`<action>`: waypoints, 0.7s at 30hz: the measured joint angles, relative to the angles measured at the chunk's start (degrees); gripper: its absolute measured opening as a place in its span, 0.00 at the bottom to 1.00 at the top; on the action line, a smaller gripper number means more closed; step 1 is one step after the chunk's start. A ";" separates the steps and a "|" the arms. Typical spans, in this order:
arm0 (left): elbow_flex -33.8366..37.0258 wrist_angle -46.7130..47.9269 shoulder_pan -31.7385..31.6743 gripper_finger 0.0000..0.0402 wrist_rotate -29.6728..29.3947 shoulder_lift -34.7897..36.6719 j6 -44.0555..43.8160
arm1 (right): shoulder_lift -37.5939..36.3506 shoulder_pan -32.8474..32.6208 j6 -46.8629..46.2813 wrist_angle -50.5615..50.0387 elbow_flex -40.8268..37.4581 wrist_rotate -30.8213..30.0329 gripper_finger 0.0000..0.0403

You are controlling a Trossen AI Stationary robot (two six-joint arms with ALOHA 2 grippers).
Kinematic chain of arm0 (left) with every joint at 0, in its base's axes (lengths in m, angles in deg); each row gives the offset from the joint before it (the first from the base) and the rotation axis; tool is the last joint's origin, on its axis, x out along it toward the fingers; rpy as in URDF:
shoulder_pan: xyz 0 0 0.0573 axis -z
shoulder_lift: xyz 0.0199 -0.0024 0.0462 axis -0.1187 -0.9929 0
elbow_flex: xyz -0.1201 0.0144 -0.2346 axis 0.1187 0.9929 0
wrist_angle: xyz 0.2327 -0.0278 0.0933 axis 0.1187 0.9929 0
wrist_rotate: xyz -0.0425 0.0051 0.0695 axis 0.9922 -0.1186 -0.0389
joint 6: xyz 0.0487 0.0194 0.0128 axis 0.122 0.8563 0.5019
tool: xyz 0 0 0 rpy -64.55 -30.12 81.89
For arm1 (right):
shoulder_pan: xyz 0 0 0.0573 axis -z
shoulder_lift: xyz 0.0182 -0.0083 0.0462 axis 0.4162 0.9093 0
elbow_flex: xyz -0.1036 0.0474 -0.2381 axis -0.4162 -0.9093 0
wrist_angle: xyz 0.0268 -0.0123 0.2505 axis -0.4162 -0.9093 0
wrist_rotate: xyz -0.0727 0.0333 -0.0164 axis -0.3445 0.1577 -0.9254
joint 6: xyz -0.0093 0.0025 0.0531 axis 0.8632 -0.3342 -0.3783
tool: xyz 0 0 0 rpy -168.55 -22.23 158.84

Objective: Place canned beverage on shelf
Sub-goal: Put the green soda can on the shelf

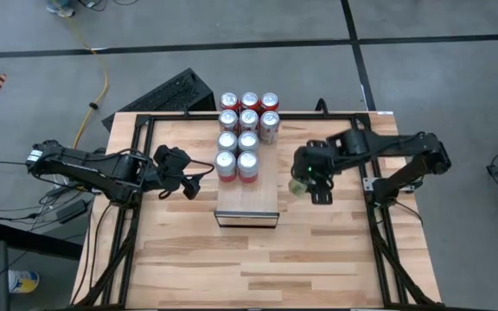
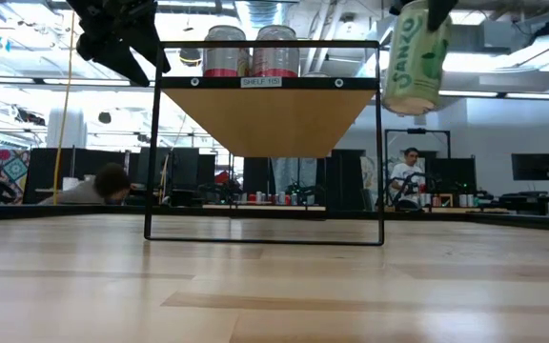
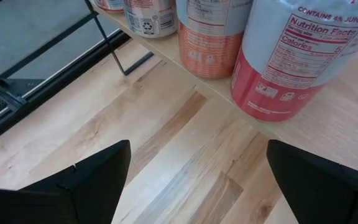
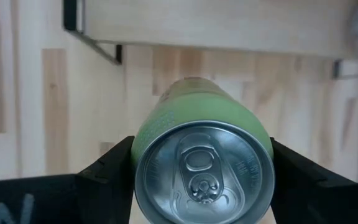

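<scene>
The shelf is a narrow raised wood platform in the middle of the table; its dark front edge shows in the low view. Several red-and-white cans stand upright on its far part. My right gripper is shut on a green can, held in the air just right of the shelf, at about the height of its top. My left gripper is open and empty just left of the shelf, facing the nearest cans. My right gripper pinches the green can's side wall near its top end between its two fingers, one on each side. The fingers come from above, pointing down along the can. The can hangs nearly upright, pull tab up, lifted clear of table and shelf.
The shelf's near part is bare wood. Black frame rails run along the table's sides. A dark wedge-shaped block lies beyond the table's far left corner. People show in the room behind the table.
</scene>
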 joint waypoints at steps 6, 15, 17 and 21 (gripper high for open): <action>0.00 -0.02 0.00 0.90 -0.31 0.00 -1.08 | 0.02 2.49 8.99 0.89 4.51 -1.35 0.65; 0.00 -0.11 0.00 0.90 -0.38 -0.02 -2.84 | 4.47 0.23 20.07 4.99 13.27 -2.07 0.65; -0.02 -0.13 0.00 0.90 -0.37 -0.02 -2.84 | 6.64 -0.99 22.87 4.42 15.84 -1.99 0.65; -0.04 -0.61 0.00 0.90 -0.77 -0.02 -2.95 | 11.58 -3.63 28.31 2.03 21.33 -1.54 0.65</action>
